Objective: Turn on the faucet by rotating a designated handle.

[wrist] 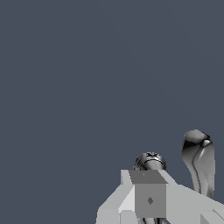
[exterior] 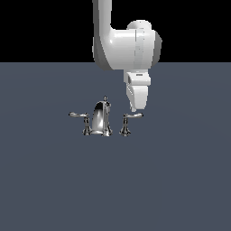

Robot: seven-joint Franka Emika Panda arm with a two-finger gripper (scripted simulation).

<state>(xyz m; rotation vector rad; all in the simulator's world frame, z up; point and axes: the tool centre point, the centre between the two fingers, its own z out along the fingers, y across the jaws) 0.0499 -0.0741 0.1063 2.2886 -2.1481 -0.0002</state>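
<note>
The chrome faucet [exterior: 99, 118] stands mid-floor in the exterior view, its arched spout topped by a knob-tipped rod. The handle [exterior: 128, 119] is the lever on a flared pedestal toward the exterior view's right, with a gap between it and the spout base. My gripper [exterior: 134, 108] hangs straight down with its tip at the lever's middle, touching or just above it. Its fingers look pressed together and hold nothing. In the wrist view my gripper [wrist: 149, 199] covers most of the handle [wrist: 150, 160], and the spout [wrist: 199, 158] rises beside it.
A twin lever [exterior: 81, 117] sits on the exterior view's left, its pedestal against the spout base. My white arm [exterior: 122, 45] comes down from above, behind the faucet. A flat dark grey floor [exterior: 115, 189] lies all around.
</note>
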